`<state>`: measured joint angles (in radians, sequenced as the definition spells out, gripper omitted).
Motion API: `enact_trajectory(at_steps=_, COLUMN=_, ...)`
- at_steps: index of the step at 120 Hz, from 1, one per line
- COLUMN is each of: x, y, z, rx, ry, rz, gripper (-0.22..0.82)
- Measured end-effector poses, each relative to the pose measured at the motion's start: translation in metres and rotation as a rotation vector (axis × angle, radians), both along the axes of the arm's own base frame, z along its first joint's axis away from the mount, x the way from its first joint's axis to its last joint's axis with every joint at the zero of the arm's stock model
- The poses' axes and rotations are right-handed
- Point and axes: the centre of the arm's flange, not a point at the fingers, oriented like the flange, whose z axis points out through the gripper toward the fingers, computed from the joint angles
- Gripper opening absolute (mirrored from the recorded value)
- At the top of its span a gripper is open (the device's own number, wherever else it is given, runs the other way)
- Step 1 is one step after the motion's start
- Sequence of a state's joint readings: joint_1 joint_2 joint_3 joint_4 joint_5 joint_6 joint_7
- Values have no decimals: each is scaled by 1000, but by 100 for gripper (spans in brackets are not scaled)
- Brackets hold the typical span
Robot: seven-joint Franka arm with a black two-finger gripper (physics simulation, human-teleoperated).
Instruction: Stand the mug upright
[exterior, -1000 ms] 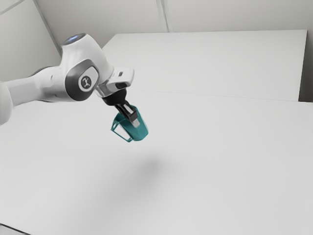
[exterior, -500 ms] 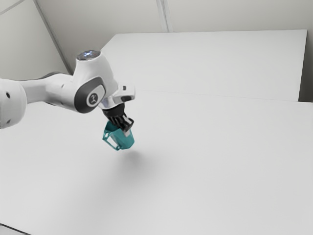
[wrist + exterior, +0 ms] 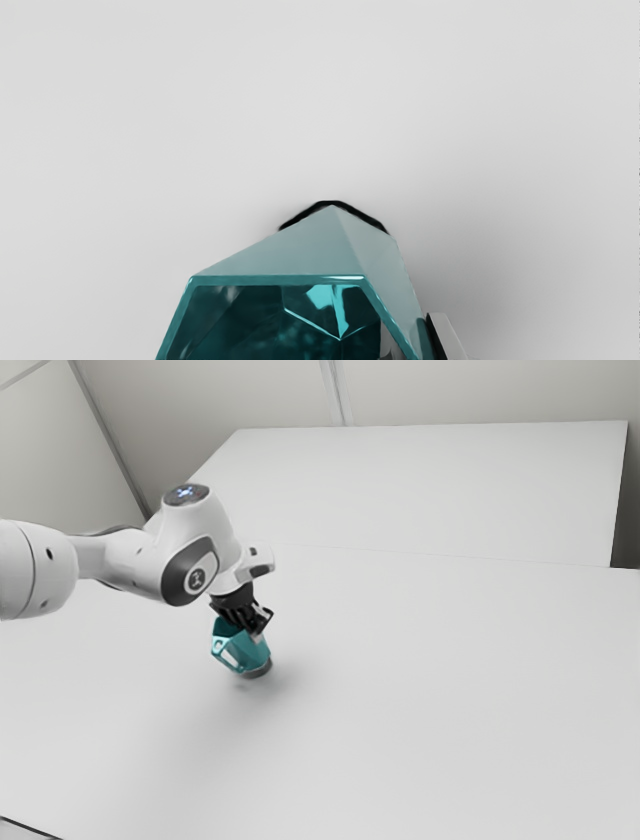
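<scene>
Mug (image 3: 252, 652) is lower vs b4, gripper (image 3: 258, 630) clamped on its wall. Mouth's up-ish, still tilted; prob. left: level on tbl (image 3: 450, 700), release.

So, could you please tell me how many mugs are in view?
1. The teal mug is tilted in the end effector, in the exterior view's left half. Anything behind the arm would be hidden.

Of mugs I count one, the teal mug (image 3: 256, 652), and it has one handle (image 3: 223, 661). There is one robot arm (image 3: 200, 547) with one pincer (image 3: 257, 634), and one white table (image 3: 450, 710) below them.
</scene>
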<state>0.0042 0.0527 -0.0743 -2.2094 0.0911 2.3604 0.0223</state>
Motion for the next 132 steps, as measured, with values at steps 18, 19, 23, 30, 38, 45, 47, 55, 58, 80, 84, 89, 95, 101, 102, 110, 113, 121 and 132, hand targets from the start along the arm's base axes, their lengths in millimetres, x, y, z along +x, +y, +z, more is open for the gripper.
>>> enact_trajectory(at_steps=18, x=1, y=-13, z=-7, rx=2, ry=0, rz=-6, gripper=-18)
enact_trajectory(at_steps=19, x=1, y=-13, z=-8, rx=3, ry=-1, rz=-6, gripper=-18)
enact_trajectory(at_steps=23, x=1, y=-13, z=-8, rx=3, ry=-1, rz=-3, gripper=-18)
enact_trajectory(at_steps=30, x=1, y=-10, z=-9, rx=4, ry=-1, rz=7, gripper=-18)
enact_trajectory(at_steps=38, x=2, y=-7, z=-11, rx=7, ry=2, rz=16, gripper=-11)
enact_trajectory(at_steps=45, x=2, y=-5, z=-11, rx=7, ry=4, rz=20, gripper=2)
enact_trajectory(at_steps=47, x=2, y=-5, z=-11, rx=7, ry=4, rz=20, gripper=6)
enact_trajectory(at_steps=55, x=1, y=-5, z=-11, rx=7, ry=4, rz=20, gripper=20)
enact_trajectory(at_steps=58, x=1, y=-5, z=-10, rx=7, ry=4, rz=19, gripper=25)
enact_trajectory(at_steps=80, x=-5, y=-6, z=25, rx=13, ry=-27, rz=21, gripper=45)
enact_trajectory(at_steps=84, x=-6, y=-6, z=32, rx=14, ry=-31, rz=21, gripper=48)
enact_trajectory(at_steps=89, x=-7, y=-6, z=41, rx=16, ry=-34, rz=22, gripper=50)
enact_trajectory(at_steps=95, x=-4, y=-6, z=57, rx=18, ry=-39, rz=25, gripper=52)
enact_trajectory(at_steps=101, x=1, y=-6, z=76, rx=18, ry=-39, rz=30, gripper=54)
enact_trajectory(at_steps=102, x=2, y=-6, z=79, rx=18, ry=-38, rz=31, gripper=54)
enact_trajectory(at_steps=110, x=11, y=-4, z=114, rx=13, ry=-41, rz=49, gripper=56)
enact_trajectory(at_steps=113, x=14, y=-3, z=130, rx=12, ry=-45, rz=56, gripper=56)
enact_trajectory(at_steps=121, x=23, y=1, z=180, rx=8, ry=-67, rz=74, gripper=57)
enact_trajectory(at_steps=132, x=25, y=4, z=230, rx=6, ry=-72, rz=93, gripper=59)
